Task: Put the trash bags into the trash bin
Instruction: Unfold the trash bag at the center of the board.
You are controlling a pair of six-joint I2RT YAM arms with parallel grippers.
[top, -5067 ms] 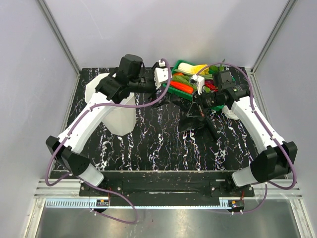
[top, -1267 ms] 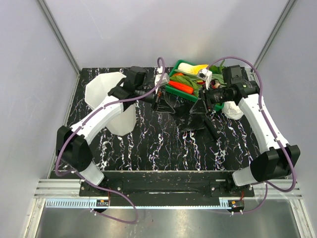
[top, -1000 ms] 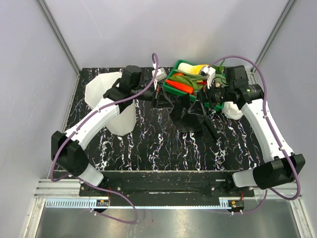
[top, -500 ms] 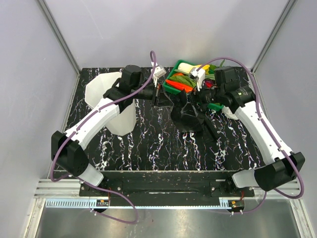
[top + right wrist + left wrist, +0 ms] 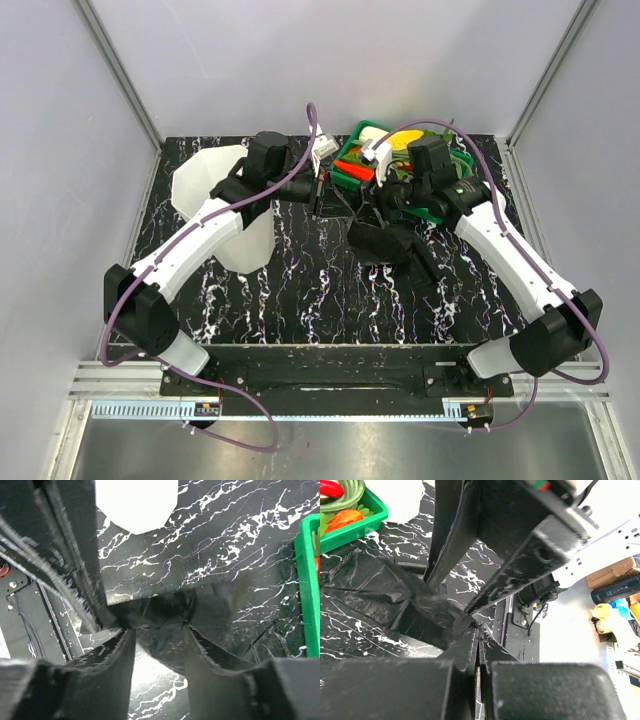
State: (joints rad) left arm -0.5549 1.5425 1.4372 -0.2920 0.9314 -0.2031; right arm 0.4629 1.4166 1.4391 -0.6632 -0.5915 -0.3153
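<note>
– Two hands on one bag, is that it?
– Nearly. The left hand (image 5: 318,192) and the right hand (image 5: 373,196) meet just above the middle of the overhead view, their tips almost facing each other.
– Where is the trash bag?
– The trash bag (image 5: 388,243) lies spread and crinkled on the black, white-veined tabletop (image 5: 300,290), a little right of centre. Its upper edge is drawn up towards both hands. It lies just beside the green tray (image 5: 355,530) of vegetables, which sits at the top middle of the overhead view.
– How does the left hand stand?
– Clamped. In its own wrist view the two fingers are pressed together, with a pinch of the black film caught at their tips.
– And the right one?
– Partway apart. Its wrist view shows a clear gap between the fingers (image 5: 212,652), and a raised ridge of film sits between the tips. Whether they press on it I cannot tell.
– And the trash bin?
– The trash bin (image 5: 213,190) stands upright in the upper left of the overhead view. The left forearm partly covers it, and it is apart from the bag. Its pale base also shows at the top of the right wrist view.
</note>
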